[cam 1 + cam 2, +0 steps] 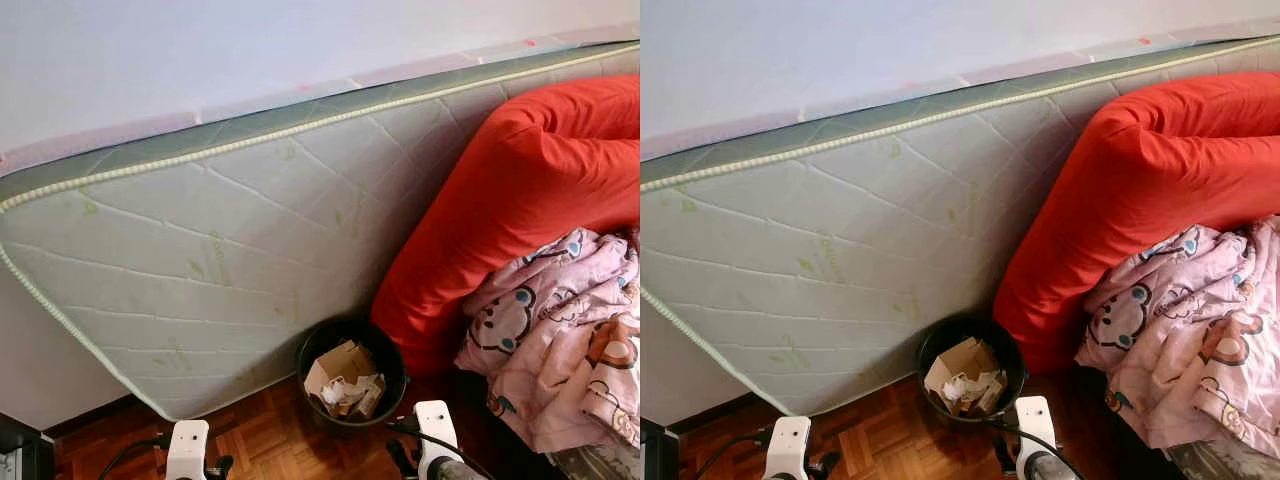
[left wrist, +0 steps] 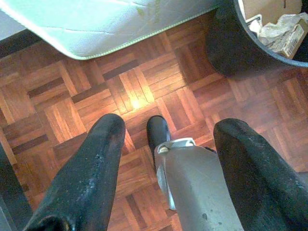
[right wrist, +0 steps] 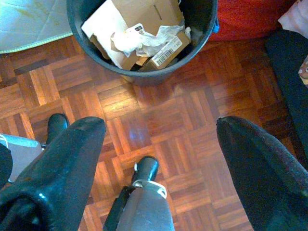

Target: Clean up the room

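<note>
We see a pale grey-white quilted mattress (image 1: 230, 250) with faint green leaf prints and a green-and-white braided edge trim. Beside it lies a solid bright red cushion (image 1: 500, 200). A pink blanket (image 1: 560, 330) carries cartoon bears in brown, white and blue. Our black bin (image 3: 139, 43) holds brown cardboard (image 3: 130, 19) and crumpled white paper (image 3: 139, 41). The floor (image 2: 144, 96) is reddish-brown parquet in a basket-weave pattern. The wall (image 1: 250, 40) is white with a pinkish patterned strip. Our gripper fingers (image 2: 82, 178) are black.

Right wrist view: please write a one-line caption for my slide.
Open right gripper above parquet floor, facing a black bin of cardboard and paper.
</note>
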Tool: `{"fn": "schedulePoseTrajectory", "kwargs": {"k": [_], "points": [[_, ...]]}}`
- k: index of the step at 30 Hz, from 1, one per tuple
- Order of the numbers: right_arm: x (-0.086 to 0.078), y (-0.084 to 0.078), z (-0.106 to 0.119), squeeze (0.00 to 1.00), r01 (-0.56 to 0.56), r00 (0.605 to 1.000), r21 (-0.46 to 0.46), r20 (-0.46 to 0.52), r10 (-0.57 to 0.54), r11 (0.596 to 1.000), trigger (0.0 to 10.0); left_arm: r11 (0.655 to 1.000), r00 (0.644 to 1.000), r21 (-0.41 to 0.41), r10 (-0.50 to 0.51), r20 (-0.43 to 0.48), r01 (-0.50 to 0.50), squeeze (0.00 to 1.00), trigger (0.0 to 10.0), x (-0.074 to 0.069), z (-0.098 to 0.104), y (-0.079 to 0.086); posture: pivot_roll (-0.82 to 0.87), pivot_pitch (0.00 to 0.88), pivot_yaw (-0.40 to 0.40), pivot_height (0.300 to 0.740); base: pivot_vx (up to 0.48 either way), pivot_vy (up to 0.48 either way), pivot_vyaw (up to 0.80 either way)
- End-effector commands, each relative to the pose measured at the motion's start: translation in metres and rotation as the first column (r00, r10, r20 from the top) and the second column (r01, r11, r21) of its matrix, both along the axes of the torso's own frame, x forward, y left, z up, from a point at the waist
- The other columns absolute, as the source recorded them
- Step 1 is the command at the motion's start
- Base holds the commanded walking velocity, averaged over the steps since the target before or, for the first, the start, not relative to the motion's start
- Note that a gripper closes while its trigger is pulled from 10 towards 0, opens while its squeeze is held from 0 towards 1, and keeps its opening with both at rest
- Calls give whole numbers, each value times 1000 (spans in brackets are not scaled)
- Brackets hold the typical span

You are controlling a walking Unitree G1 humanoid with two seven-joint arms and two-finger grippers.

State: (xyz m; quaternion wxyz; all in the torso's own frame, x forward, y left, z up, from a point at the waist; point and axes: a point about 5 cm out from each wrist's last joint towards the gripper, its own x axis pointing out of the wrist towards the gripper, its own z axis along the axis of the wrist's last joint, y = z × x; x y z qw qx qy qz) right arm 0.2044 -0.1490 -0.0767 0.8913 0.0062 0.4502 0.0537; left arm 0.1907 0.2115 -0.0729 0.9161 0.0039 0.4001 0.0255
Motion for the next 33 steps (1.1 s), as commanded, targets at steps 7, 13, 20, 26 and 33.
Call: {"fn": "schedulePoseTrajectory", "kwargs": {"k": [7,13,20,26,33], "points": [[-3,0,-2,0,-7,1000,-5,-22,7,1000,10000,1000,999,-1,24,-34,-25,0,10000,-7,-4,1,28,68,-52,734,0,0,-286],[-3,0,-2,0,-16,1000,-8,-24,16,1000,10000,998,997,4,60,-39,-60,0,10000,-13,-6,7,32,61,-55,734,0,0,-689],[-4,-1,-2,0,-28,999,-12,-29,27,1000,10000,993,992,-7,116,-40,-117,0,10000,-17,-7,8,25,53,-56,734,0,0,-687],[-5,-1,-3,0,-30,999,-14,-32,29,999,10000,993,992,-8,120,-47,-121,0,10000,-18,-8,8,19,42,-53,734,0,0,-673],[-5,-1,-3,0,-24,999,-11,-23,24,1000,10000,993,992,-7,116,-45,-116,0,10000,-17,-8,7,24,39,-54,734,0,0,-474]]}}
